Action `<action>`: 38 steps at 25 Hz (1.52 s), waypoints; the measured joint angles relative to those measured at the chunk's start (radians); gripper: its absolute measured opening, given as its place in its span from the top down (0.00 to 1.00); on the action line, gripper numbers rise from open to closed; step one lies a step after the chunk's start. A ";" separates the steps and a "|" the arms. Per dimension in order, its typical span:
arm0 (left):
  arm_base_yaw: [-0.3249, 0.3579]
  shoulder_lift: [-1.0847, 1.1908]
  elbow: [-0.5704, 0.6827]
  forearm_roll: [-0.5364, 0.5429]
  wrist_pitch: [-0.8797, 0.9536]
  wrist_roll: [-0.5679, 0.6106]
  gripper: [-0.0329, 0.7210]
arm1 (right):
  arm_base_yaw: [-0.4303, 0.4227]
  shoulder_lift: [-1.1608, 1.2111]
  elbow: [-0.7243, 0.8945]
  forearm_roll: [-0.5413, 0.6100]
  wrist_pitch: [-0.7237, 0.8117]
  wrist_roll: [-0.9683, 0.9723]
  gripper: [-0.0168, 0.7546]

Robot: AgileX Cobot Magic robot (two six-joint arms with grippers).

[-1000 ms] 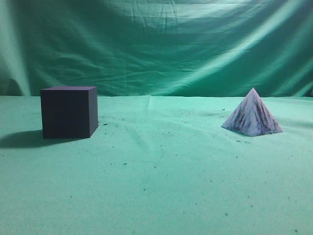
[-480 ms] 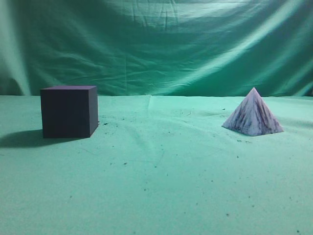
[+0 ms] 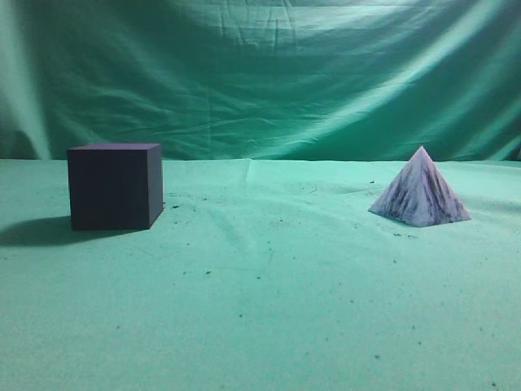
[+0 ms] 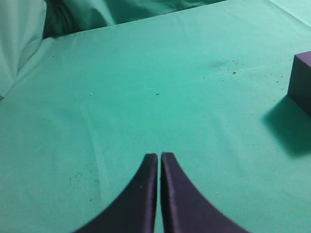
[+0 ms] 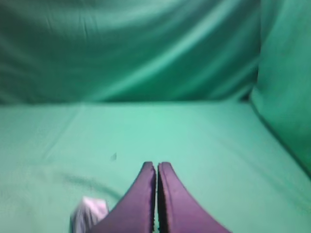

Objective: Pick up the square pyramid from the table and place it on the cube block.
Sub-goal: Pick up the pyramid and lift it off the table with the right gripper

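Nothing is shifting in the exterior view since the earlier frames: the cube [image 3: 115, 186] and the pyramid [image 3: 420, 189] are sitting exactly where they were a second ago, and no arm is entering that view. The cube is standing on the left of the table [image 3: 269, 301], dark purple-black, casting a shadow to its left. The pyramid is resting upright on its base far to the right, well apart from the cube, white with dark marbled streaks, its point upward. Small dark specks are lying scattered over the wrinkled green cloth between them. A draped green backdrop [image 3: 260, 73] is hanging behind the table. In the left wrist view the left tool [image 4: 159, 158] is hovering over bare cloth with its two dark fingers pressed almost together, holding nothing; a corner of the cube [image 4: 302, 80] is showing at the right edge, well off from the fingertips. In the right wrist view, which is blurred, the right tool [image 5: 156, 166] is likewise drawn narrow and empty, and part of the pyramid [image 5: 90, 212] is showing low to the left of its fingers.
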 joint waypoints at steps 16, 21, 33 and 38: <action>0.000 0.000 0.000 -0.002 0.000 0.000 0.96 | 0.245 0.733 -0.333 0.052 0.426 -0.165 0.98; 0.000 0.000 0.000 -0.006 0.000 0.000 0.96 | 0.318 0.969 -0.436 0.034 0.411 -0.152 0.92; 0.000 0.000 0.000 -0.009 0.000 0.000 0.96 | 0.320 1.392 -0.657 0.040 0.390 -0.152 0.14; 0.000 0.000 0.000 -0.009 0.000 0.000 0.96 | 0.320 1.519 -0.718 0.042 0.392 -0.152 0.23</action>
